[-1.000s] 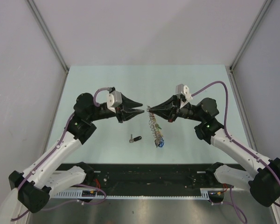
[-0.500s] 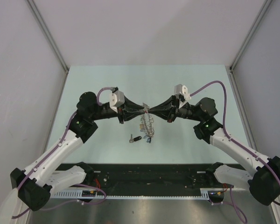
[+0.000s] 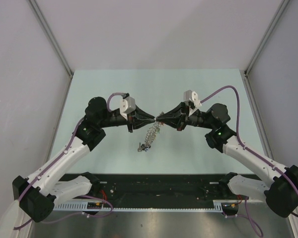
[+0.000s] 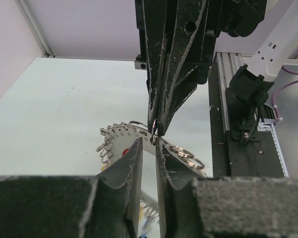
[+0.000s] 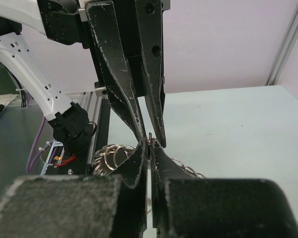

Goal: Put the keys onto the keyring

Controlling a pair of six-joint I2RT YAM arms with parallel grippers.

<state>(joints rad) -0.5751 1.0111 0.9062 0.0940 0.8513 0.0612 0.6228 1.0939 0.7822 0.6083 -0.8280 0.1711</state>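
The two arms meet tip to tip above the middle of the pale green surface (image 3: 213, 89), the left tool (image 3: 152, 119) and the right tool (image 3: 161, 118) pointing straight at each other. The keyring (image 3: 150, 134) hangs from this meeting point and slants down and to the left as a loose silver chain of small rings and blades. Its lower end comes down next to a small dark key (image 3: 139, 147) low by the surface, and I cannot tell whether the two touch. The right wrist view shows the right tool closed to a bare slit on the thin wire of the keyring, with a tiny bit of metal standing up between its tips. In that view the left tool's long black fingers (image 5: 123, 94) come down from above and straddle those tips, one on each side, with only a narrow gap between them. The left wrist view shows the same narrow gap, with the wire loop sitting just above it at the right tool's point. Whether the left tool actually presses on the wire cannot be told. The small rings of the chain fan out like teeth to the left of that gap, and a few bare rings trail off to its right.
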